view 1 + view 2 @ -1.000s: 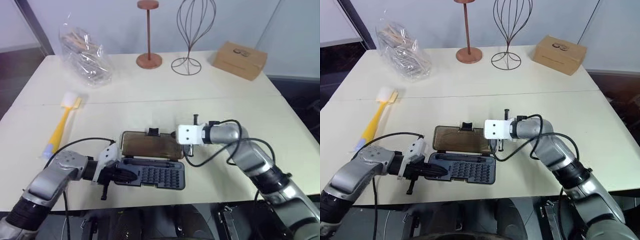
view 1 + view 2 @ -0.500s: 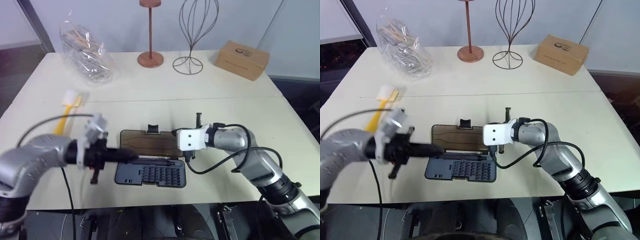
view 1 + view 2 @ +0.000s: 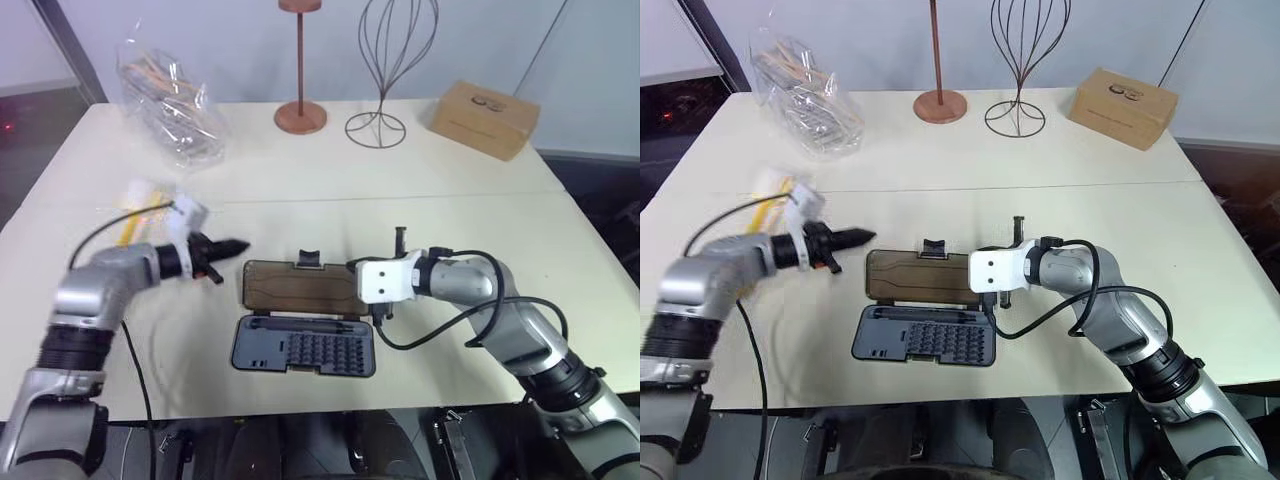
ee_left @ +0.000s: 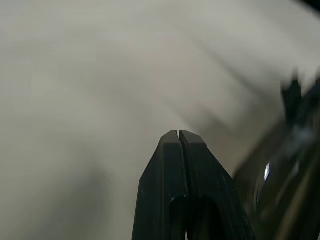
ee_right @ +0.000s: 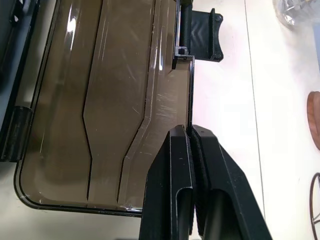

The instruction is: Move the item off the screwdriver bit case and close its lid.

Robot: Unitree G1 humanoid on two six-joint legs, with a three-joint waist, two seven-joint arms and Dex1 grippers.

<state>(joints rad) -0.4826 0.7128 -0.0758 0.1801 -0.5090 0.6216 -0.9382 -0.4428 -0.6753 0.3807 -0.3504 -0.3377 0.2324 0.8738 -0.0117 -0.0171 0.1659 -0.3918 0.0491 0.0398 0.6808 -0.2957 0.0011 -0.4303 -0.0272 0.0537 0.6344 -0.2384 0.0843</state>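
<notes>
**Visitor:** What is laid out on the tabletop point(image 3: 420, 200)?

**Onlooker:** Near the front edge, in the middle, lies the screwdriver bit case point(image 3: 303, 350), open flat. Its dark grey tray with rows of small bits is the nearer half. The lid point(image 3: 300, 287), smoky brown and translucent, lies flat just beyond the tray, with its black latch tab point(image 3: 308, 261) on the far edge.

**Visitor:** And the brush?

**Onlooker:** The yellow-handled brush point(image 3: 777, 187) lies on the left side of the tabletop, well apart from the case. It is partly hidden behind the left arm, so I can make out little more than a yellow and white patch.

**Visitor:** Where are the robot's arms?

**Onlooker:** The left end effector point(image 3: 228, 246) is raised above the tabletop to the left of the lid, pointing right toward it. Its two black fingers are pressed together with nothing between them. The right end effector point(image 5: 190, 133) reaches in from the right and sits at the lid's right end. Its fingers are also together, their tips right at the lid's far edge; I cannot tell whether they touch it.

**Visitor:** Anything else there?

**Onlooker:** Along the far side, from left to right: a crinkled clear plastic bag point(image 3: 170, 100), a reddish stand with a round base point(image 3: 299, 118), a wire head-shaped frame point(image 3: 378, 70) and a tan cardboard box point(image 3: 478, 118).
</notes>
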